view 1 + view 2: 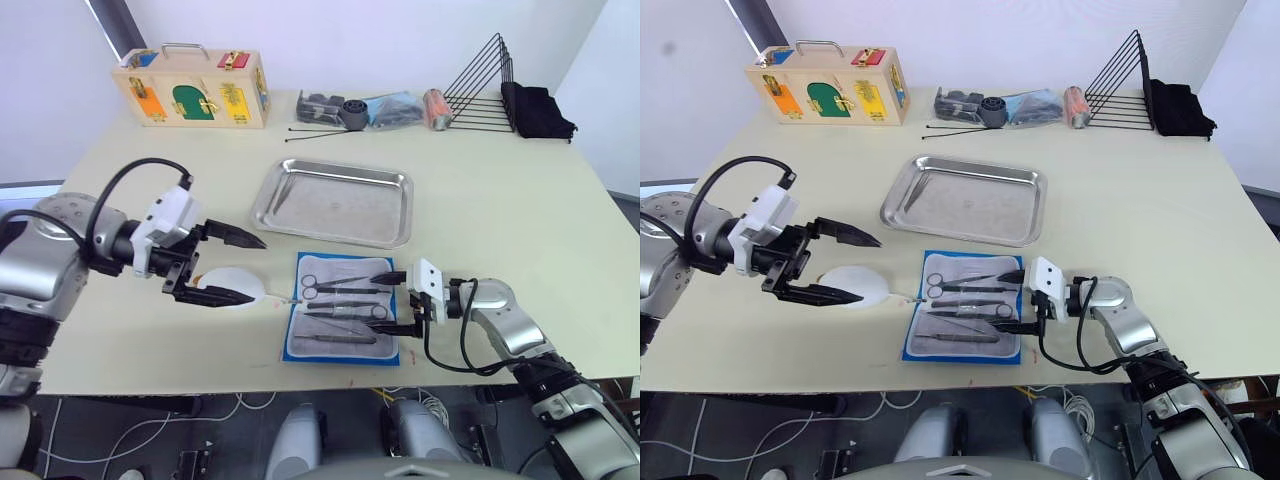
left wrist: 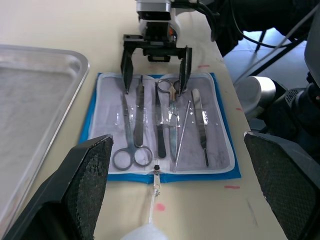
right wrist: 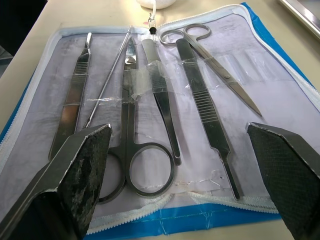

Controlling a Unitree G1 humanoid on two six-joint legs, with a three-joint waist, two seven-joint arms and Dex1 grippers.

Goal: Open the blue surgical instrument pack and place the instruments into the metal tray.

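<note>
Right gripper (image 1: 398, 300) spread wide at near edge of opened flat blue fabric pack (image 1: 340, 321); thin silver instruments (image 1: 338, 299) lie pointing along its reach. Left gripper (image 1: 235, 268) open, farther. Shiny steel tray (image 1: 333, 203) beyond pack, one instrument in it.

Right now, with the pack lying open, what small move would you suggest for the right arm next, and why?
Probably ease the right gripper down to close on one instrument: its fingers are spread over the instruments in the open blue surgical instrument pack, none is held, and the metal tray has one instrument in it.
</note>
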